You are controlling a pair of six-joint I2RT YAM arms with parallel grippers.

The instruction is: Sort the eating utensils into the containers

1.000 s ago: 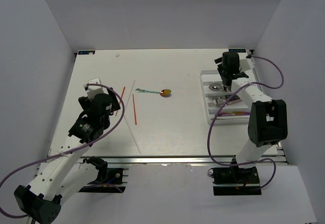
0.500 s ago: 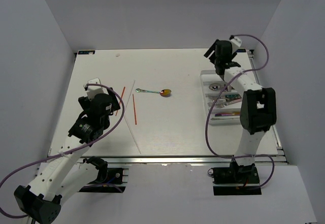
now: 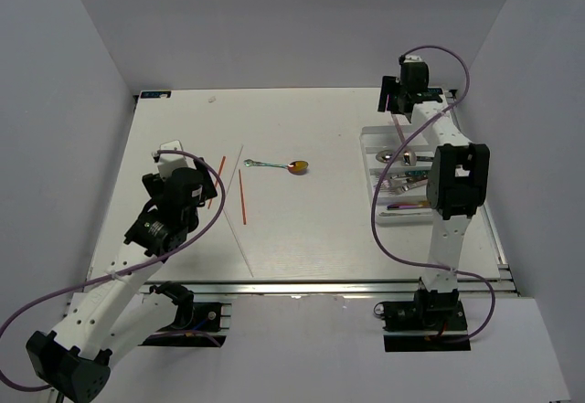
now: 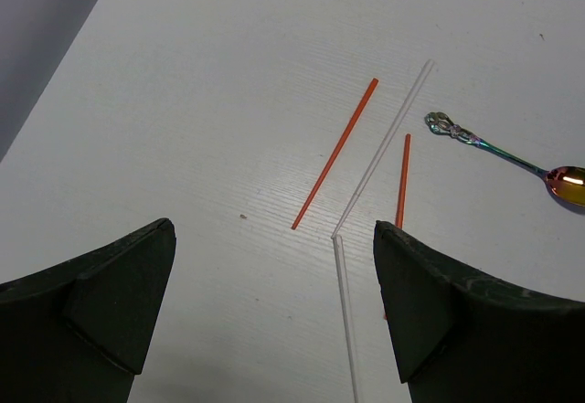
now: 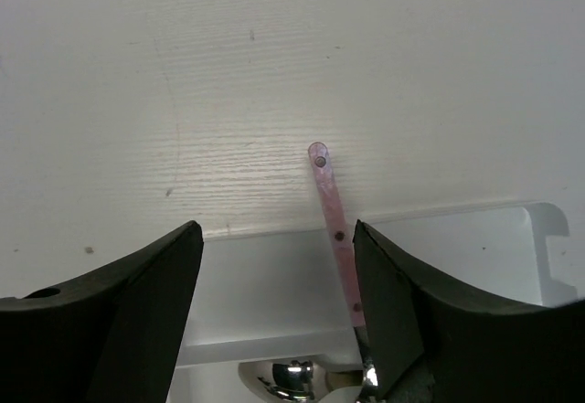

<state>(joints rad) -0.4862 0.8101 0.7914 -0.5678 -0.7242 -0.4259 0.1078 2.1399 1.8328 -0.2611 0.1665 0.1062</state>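
The white tray (image 3: 368, 161) at the right of the desk (image 3: 311, 229) already holds several utensils (image 3: 402, 182), with 1 pink handle (image 5: 331, 204) poking over its far rim. An iridescent spoon (image 4: 498, 153), 2 red-orange chopsticks (image 4: 335, 152) and 2 white chopsticks (image 4: 384, 143) lie unsorted on the desk. The left gripper (image 4: 272, 238) above the chopsticks has its jaws released and empty, and the right gripper (image 5: 274, 238) at the tray rim is closing its jaws.

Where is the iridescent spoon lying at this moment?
In the top view the iridescent spoon lies on the table near the middle, just right of the chopsticks, well left of the white tray.
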